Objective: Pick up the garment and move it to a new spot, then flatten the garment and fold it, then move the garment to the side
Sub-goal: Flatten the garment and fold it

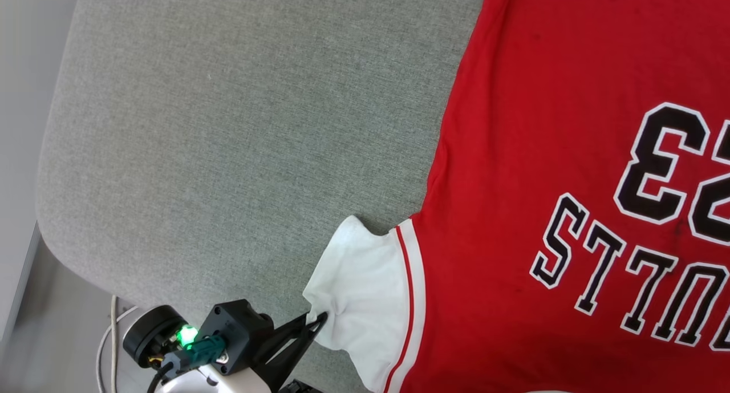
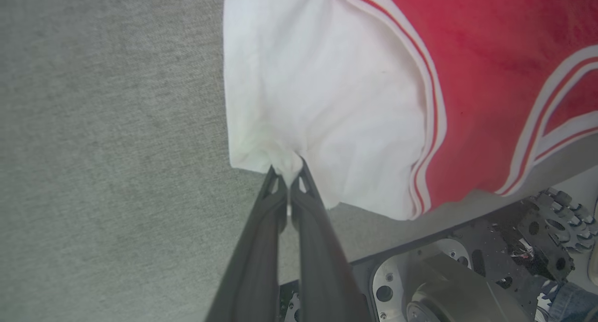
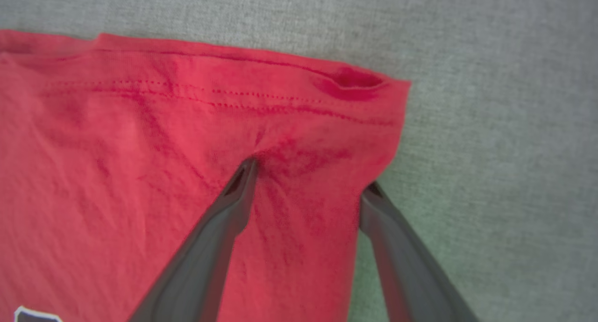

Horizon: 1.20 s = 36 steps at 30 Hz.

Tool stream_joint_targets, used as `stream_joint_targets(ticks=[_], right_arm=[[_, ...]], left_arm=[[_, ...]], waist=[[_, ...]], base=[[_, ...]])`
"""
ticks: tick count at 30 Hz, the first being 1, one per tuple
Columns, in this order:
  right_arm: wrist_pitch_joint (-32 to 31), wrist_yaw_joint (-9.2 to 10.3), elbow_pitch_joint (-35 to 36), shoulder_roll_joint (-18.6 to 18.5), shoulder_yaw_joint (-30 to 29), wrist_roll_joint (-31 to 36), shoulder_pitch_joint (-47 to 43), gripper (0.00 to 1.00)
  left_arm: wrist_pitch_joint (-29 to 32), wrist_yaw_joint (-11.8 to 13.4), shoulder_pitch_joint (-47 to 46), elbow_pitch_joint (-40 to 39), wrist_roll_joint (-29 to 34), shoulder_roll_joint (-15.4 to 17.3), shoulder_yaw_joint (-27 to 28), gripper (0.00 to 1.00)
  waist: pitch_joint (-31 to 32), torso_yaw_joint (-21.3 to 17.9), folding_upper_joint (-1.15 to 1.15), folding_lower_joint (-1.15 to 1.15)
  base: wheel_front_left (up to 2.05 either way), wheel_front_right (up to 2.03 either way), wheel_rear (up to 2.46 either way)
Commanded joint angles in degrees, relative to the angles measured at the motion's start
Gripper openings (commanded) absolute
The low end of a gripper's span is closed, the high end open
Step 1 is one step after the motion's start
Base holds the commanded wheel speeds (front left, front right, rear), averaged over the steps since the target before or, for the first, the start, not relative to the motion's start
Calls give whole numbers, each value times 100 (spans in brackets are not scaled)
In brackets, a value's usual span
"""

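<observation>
My left fingers pinch shut on the white sleeve edge. My right fingers stand wide, astride the hem corner. The shirt lies flat on the grey cushion, its body lying between both, ready to fold over, I judge.
</observation>
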<state>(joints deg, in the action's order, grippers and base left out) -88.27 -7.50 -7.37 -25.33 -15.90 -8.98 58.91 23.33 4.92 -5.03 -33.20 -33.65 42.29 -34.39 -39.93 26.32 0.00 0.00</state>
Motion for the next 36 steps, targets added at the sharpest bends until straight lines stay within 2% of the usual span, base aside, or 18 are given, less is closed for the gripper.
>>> stream_joint_targets(ticks=[1, 2, 3, 9, 17, 26, 36], right_arm=[[-82, 2, -252, 113, 84, -4, -310, 95], [-98, 2, -265, 103, 90, 13, -386, 5], [-103, 2, -259, 95, 72, 37, -448, 0], [-31, 2, -253, 204, -48, 24, -640, 0], [49, 2, -227, 177, -8, -201, -1270, 0], [363, 2, -69, 284, 132, -811, -2562, 0], [668, 2, 665, 436, 401, -1538, -4103, 0]], left_arm=[[-36, -32, -67, 46, -18, -63, -13, 0], [-47, -36, -79, 77, -21, -71, -17, 0], [-55, -46, -99, 102, -25, -79, -23, 0], [-120, -38, -140, 245, 48, -91, -8, 0], [-113, 25, -120, 382, 112, 14, 56, 0], [-72, 263, 167, 683, 58, 43, 53, 0], [-228, 575, 721, 834, -218, 177, 276, 0]], waist=[[-19, 30, 0, 0], [-13, 32, 0, 0], [-3, 33, 0, 0], [195, -110, 0, 0], [746, -550, 0, 0], [1737, -1105, 0, 0], [2706, -1828, 0, 0]], base=[[0, 0, 0], [0, 0, 0], [0, 0, 0], [0, 0, 0], [0, 0, 0], [0, 0, 0], [0, 0, 0]])
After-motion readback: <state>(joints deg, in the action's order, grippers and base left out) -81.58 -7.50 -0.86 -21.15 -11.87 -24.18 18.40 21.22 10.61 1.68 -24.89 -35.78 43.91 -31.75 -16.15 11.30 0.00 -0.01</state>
